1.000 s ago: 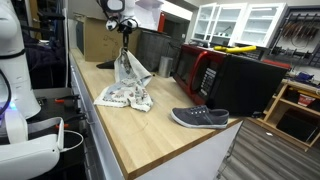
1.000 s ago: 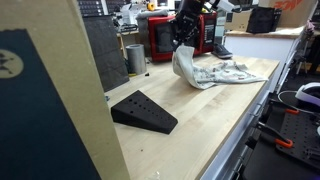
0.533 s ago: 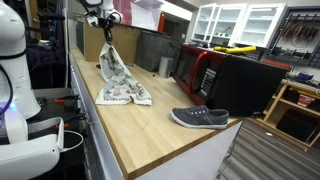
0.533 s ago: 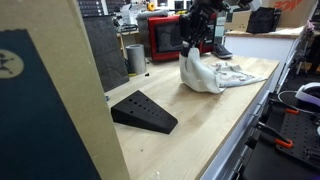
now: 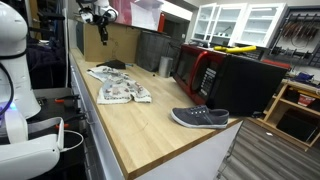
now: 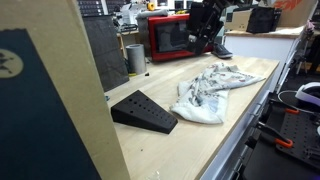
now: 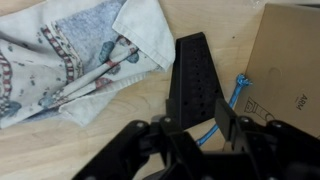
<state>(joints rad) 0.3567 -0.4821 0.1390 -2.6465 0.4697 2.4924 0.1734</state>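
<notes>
- The gripper (image 7: 200,122) hangs above the table with its fingers (image 7: 224,112) spread, pinching nothing. Lowered straight down, they would likely strike the black wedge (image 7: 192,75) at twelve o'clock.
- The blue cable (image 7: 236,95), beside the wedge, could snag a finger.
- The patterned cloth (image 7: 70,50) lies crumpled on the wooden table (image 5: 150,125) at ten o'clock. A reach there might catch only a loose fold.
</notes>
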